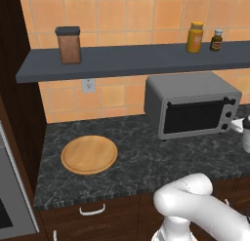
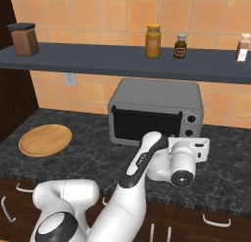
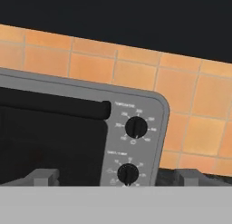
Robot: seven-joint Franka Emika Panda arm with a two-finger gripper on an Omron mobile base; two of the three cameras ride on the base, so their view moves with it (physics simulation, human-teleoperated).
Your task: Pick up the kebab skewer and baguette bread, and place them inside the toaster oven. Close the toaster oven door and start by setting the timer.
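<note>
The grey toaster oven (image 1: pixel 193 89) (image 2: pixel 154 96) stands on the dark stone counter against the tiled wall. Its dark glass toaster oven door (image 1: pixel 193 117) (image 3: pixel 45 141) is shut, with the black bar handle (image 3: pixel 54 107) along its top. Three black knobs sit on the right panel, an upper one (image 3: pixel 136 126), a middle one and a lower one (image 3: pixel 128 173). My gripper (image 3: pixel 117 177) (image 2: pixel 195 142) hovers just in front of that panel, level with the middle knob, open, its fingertips (image 3: pixel 43 175) wide apart with nothing between them. The kebab skewer and baguette bread are out of view.
A round wooden board (image 1: pixel 89 154) (image 2: pixel 45 140) lies on the counter left of the oven. The grey shelf (image 1: pixel 132 59) above carries a brown jar (image 1: pixel 68 45), a yellow bottle (image 1: pixel 195 37) and a dark bottle (image 1: pixel 216 40). Drawers run below the counter's front edge.
</note>
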